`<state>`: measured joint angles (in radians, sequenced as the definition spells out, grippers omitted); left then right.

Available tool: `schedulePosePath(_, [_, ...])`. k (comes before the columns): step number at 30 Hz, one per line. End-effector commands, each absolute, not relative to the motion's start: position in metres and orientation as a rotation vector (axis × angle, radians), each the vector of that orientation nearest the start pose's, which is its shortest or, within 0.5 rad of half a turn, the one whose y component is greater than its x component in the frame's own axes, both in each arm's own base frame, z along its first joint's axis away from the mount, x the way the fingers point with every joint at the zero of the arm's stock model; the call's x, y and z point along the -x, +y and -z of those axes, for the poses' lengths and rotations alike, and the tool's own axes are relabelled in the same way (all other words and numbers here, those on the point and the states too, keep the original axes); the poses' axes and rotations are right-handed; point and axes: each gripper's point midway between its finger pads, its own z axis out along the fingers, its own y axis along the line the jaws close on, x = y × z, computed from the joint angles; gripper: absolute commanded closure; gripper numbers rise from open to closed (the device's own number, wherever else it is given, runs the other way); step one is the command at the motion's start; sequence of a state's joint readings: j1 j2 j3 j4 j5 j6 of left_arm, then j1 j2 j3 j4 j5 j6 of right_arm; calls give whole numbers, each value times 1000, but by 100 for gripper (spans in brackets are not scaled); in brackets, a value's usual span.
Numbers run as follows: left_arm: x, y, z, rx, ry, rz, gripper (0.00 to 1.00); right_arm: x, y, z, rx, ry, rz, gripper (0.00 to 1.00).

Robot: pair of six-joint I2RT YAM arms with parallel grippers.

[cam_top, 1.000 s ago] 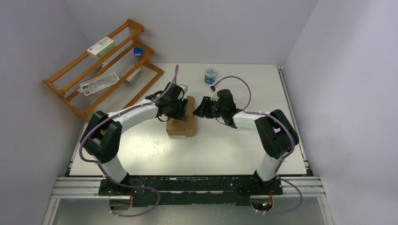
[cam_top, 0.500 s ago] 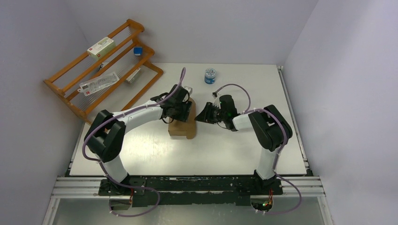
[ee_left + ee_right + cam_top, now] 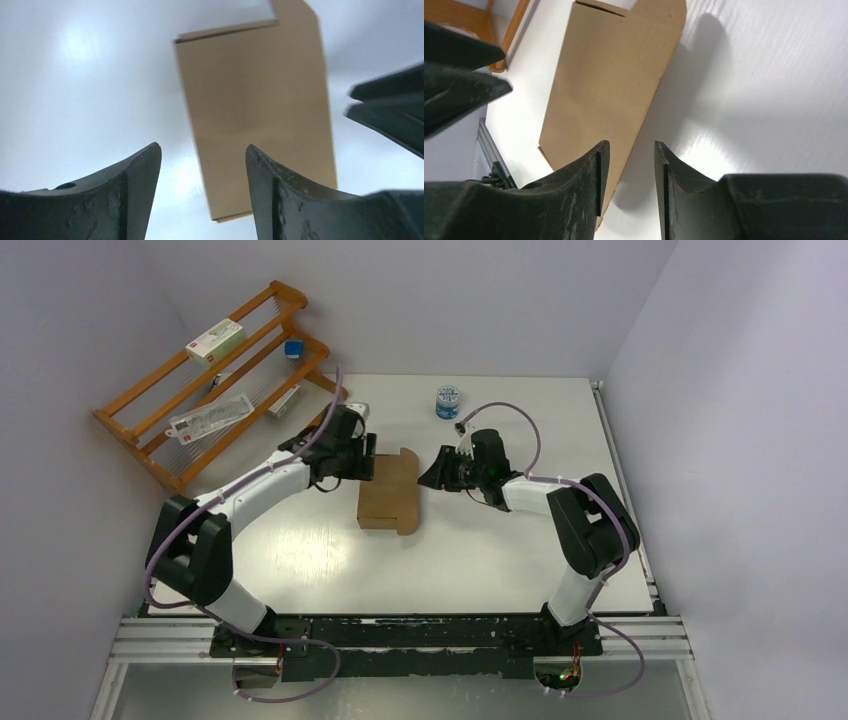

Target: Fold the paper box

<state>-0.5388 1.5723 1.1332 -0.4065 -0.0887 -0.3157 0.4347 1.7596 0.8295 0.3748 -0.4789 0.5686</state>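
box (image 3: 388, 492) laid flat on table (image 3: 300, 560), between the grippers, held by neither | left gripper (image 3: 202, 150) parted wide, empty, near far-left corner | right gripper (image 3: 629, 145) parted narrowly, empty, just beside right edge | risk: unpinned box could be shoved or spun by a one-sided nudge; thin edge could be missed by the narrow jaws

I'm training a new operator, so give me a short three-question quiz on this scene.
1. True or false: the left gripper is clamped on the paper box.
2. The paper box is: A) standing on edge; B) lying flat on the table; C) lifted off the table.
3. Which small container stands beyond the right gripper?
Key: 1 false, its jaws are open and empty; 2 B; 3 the blue-lidded jar.
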Motion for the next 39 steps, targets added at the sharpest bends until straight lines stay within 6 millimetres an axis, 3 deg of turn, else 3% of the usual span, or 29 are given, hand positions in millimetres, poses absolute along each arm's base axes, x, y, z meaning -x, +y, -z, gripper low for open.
schedulePosePath(1, [-352,-183,-101,-149,2461,289,32,-358,271,-86,192,2218,-1020,57])
schedulePosePath(6, [-355,-189,-86,-120,2492,368,34,-362,275,-83,187,2227,-1032,55])
schedulePosePath(20, [-350,-209,-63,-82,2539,574,35,-355,302,-43,179,2269,-1215,60])
schedulePosePath(29, [-340,-214,-44,-39,2566,736,41,-341,323,-59,274,2190,-1374,63])
schedulePosePath(36, [-333,-227,-43,-41,2551,883,42,-333,330,-65,298,2164,-1433,63])
schedulePosePath(39, [-332,-233,-46,-38,2526,949,44,-328,332,-78,324,2119,-1491,64])
